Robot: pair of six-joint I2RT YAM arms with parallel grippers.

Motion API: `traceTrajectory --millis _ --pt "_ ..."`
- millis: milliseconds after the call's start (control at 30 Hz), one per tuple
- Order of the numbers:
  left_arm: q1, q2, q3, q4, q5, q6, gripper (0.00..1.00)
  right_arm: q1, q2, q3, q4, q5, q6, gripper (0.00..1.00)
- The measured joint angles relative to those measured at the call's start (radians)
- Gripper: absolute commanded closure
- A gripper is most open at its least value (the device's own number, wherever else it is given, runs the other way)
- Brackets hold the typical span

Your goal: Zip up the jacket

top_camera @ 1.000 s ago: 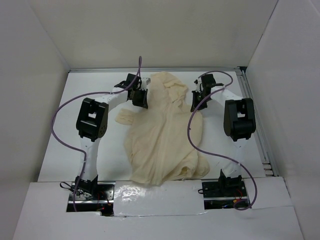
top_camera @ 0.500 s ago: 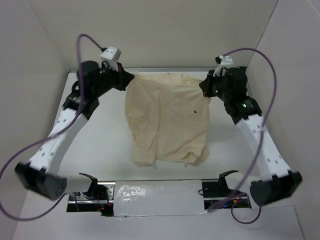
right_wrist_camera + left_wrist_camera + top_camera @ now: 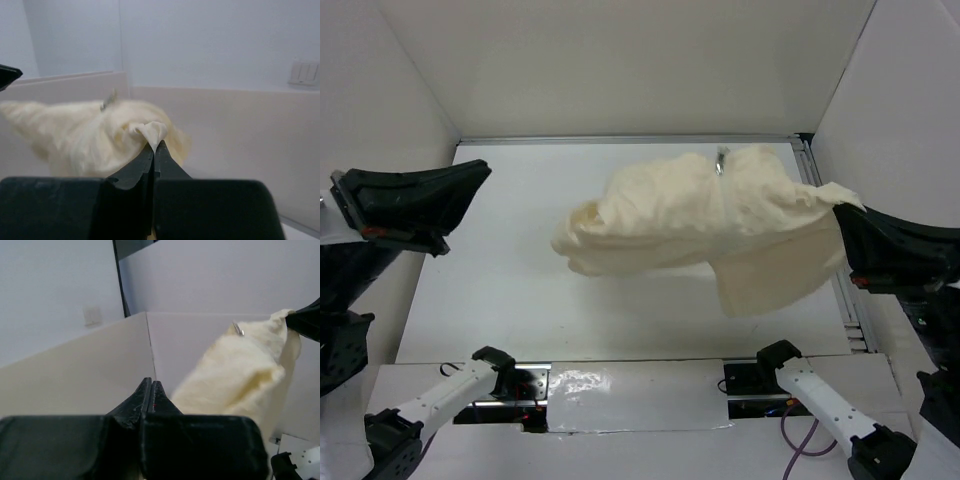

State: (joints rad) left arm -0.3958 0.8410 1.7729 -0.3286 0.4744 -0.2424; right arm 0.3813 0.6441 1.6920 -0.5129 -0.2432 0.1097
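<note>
R gripper (image 3: 154,148) is up high, jaws clamped on a fold at the R edge of the jacket (image 3: 720,220). L gripper (image 3: 150,386) is high too, jaws pressed together w/ nothing btwn, away from the cloth. Jacket hangs bunched above the table (image 3: 500,290), metal zip pull (image 3: 721,160) on top.

— Where's the jacket (image 3: 720,215)?
— Up in the air, toward the right and far side. It's a bunched cream mass, blurred at its edges.
— Held?
— Its right corner is pinched in the right gripper (image 3: 154,145), jaws closed. The rest trails left, with a flap drooping near-right.
— Zipper?
— A metal zipper pull (image 3: 721,160) shows on its far edge.
</note>
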Motion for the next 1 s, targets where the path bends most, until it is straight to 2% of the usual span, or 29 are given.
traceTrajectory --millis 100,233,300,333,400,433,467,500,533,567,600,633,700,733,767,933,1000 --pt "0.026 0.003 0.031 0.029 -0.025 0.002 1.00 -0.019 -0.007 0.006 0.000 0.072 0.002 1.00" --pt "0.030 0.051 -0.076 0.108 -0.117 0.001 1.00 -0.031 0.068 -0.098 0.023 0.188 0.032 1.00" --pt "0.039 0.148 -0.138 0.143 -0.149 -0.006 1.00 -0.059 0.170 -0.196 0.061 0.205 0.059 1.00" --pt "0.051 0.210 -0.163 0.166 -0.165 -0.018 1.00 -0.079 0.237 -0.245 0.084 0.202 0.074 0.94" --pt "0.079 0.359 -0.222 0.203 -0.167 -0.042 1.00 -0.129 0.423 -0.349 0.112 0.183 0.105 0.93" --pt "0.099 0.439 -0.269 0.212 -0.155 -0.058 1.00 -0.156 0.522 -0.372 0.112 0.177 0.113 0.87" --pt "0.114 0.515 -0.310 0.211 -0.145 -0.078 1.00 -0.179 0.654 -0.376 0.109 0.175 0.121 0.74" --pt "0.135 0.607 -0.360 0.198 -0.135 -0.092 0.88 -0.205 0.789 -0.367 0.109 0.180 0.127 0.46" --pt "0.147 0.673 -0.397 0.179 -0.130 -0.102 0.80 -0.227 0.917 -0.352 0.103 0.180 0.134 0.36" --pt "0.160 0.737 -0.429 0.141 -0.128 -0.112 0.60 -0.248 1.033 -0.335 0.089 0.180 0.133 0.34" --pt "0.166 0.784 -0.449 0.103 -0.127 -0.117 0.50 -0.263 1.115 -0.331 0.081 0.175 0.134 0.01" --pt "0.166 0.818 -0.455 0.060 -0.126 -0.125 0.43 -0.276 1.167 -0.332 0.059 0.168 0.141 0.00" --pt "0.143 0.833 -0.455 0.019 -0.119 -0.128 0.21 -0.295 1.178 -0.357 0.031 0.156 0.141 0.00" --pt "0.127 0.823 -0.453 0.014 -0.112 -0.123 0.05 -0.298 1.147 -0.363 0.024 0.153 0.147 0.00" --pt "0.104 0.806 -0.454 0.019 -0.104 -0.125 0.01 -0.296 1.106 -0.368 0.029 0.153 0.155 0.00" --pt "-0.040 0.657 -0.541 0.046 -0.059 -0.142 0.01 -0.277 0.776 -0.414 0.044 0.206 0.224 0.00" --pt "-0.111 0.608 -0.595 0.053 -0.026 -0.164 0.01 -0.279 0.644 -0.480 0.055 0.249 0.272 0.00"
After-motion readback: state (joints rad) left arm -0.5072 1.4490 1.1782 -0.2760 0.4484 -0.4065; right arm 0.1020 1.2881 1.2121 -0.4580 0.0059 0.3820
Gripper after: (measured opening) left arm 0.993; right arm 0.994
